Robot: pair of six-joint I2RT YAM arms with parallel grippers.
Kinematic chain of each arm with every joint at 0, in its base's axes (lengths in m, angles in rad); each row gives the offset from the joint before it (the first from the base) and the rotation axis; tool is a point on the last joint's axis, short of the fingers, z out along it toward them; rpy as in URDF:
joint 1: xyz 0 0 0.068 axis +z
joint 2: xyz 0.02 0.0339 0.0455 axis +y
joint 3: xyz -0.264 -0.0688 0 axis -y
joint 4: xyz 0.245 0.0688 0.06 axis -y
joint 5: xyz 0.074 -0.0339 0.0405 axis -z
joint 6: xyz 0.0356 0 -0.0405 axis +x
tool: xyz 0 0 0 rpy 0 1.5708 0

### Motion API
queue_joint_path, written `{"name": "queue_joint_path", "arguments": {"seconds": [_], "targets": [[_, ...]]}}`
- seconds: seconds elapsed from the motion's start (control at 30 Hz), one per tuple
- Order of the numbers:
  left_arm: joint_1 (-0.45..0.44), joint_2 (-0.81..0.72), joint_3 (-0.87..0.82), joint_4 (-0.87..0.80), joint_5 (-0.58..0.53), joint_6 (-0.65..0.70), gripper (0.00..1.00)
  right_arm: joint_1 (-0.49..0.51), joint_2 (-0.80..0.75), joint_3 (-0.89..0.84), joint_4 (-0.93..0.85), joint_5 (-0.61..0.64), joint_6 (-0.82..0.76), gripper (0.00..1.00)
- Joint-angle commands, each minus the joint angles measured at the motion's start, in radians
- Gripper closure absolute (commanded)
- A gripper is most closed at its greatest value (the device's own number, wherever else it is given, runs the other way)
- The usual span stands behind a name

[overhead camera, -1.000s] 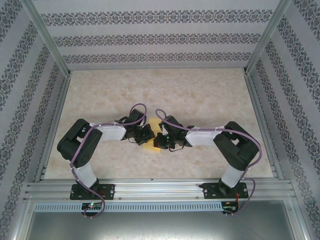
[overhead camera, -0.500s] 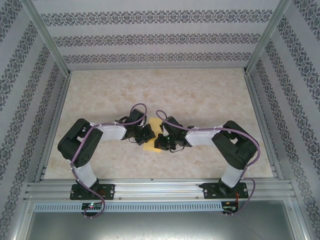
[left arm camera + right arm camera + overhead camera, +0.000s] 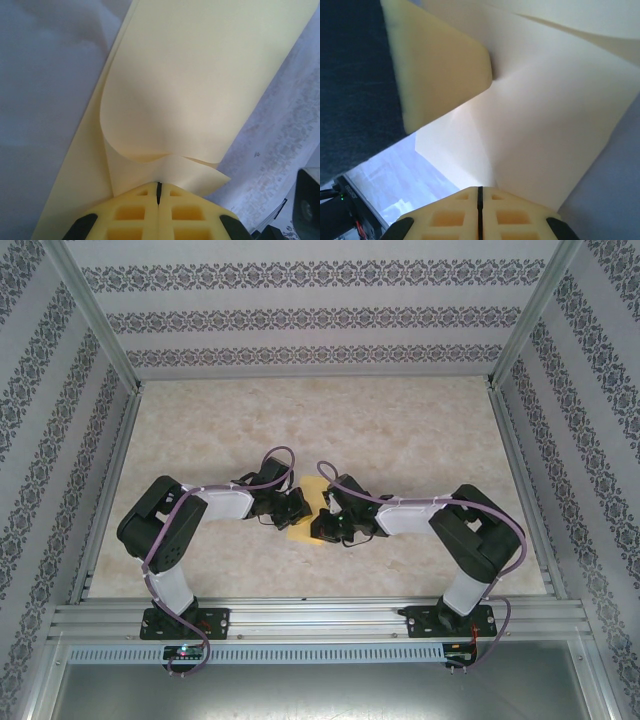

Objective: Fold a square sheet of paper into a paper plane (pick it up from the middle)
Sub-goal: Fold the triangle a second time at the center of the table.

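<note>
Marbled tabletop (image 3: 400, 430) lies between patterned walls. We see the yellow sheet (image 3: 302, 531) near its middle, between the two tools. The left tool (image 3: 158, 186) has its pads pressed together on a curled edge of the sheet, and the right tool (image 3: 480, 190) is slightly open near another edge. Whether the sheet touches the tabletop, we cannot tell.

Both black-and-white arms are bent, elbows pointing outward and forearms reaching inward, so the wrists almost meet. The left claw (image 3: 296, 508) and the right claw (image 3: 319, 524) are near each other, the left with its yellow fingers (image 3: 150, 194) pressed tight on the thin yellow paper sheet (image 3: 200, 75), the right with its fingers slightly open.
</note>
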Motion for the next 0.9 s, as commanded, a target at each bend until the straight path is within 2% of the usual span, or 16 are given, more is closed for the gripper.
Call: {"name": "queue_joint_path", "arguments": {"seconds": [0.0, 0.17, 0.33, 0.63, 0.87], "targets": [[0.006, 0.063, -0.023, -0.107, -0.063, -0.008, 1.0, 0.009, -0.022, 0.028, -0.072, -0.008, -0.033, 0.9], [0.006, 0.063, -0.021, -0.113, -0.065, -0.004, 1.0, 0.033, 0.008, 0.068, -0.117, -0.003, -0.058, 0.9], [0.006, 0.064, -0.018, -0.12, -0.065, 0.001, 1.0, 0.026, 0.016, 0.046, -0.158, 0.057, -0.057, 0.9], [0.008, 0.074, -0.023, -0.111, -0.061, -0.003, 1.0, -0.007, 0.026, -0.086, -0.005, -0.002, 0.021, 0.9], [0.008, 0.075, -0.024, -0.115, -0.06, -0.001, 1.0, -0.029, -0.061, -0.18, 0.127, -0.021, 0.09, 0.88]]}}
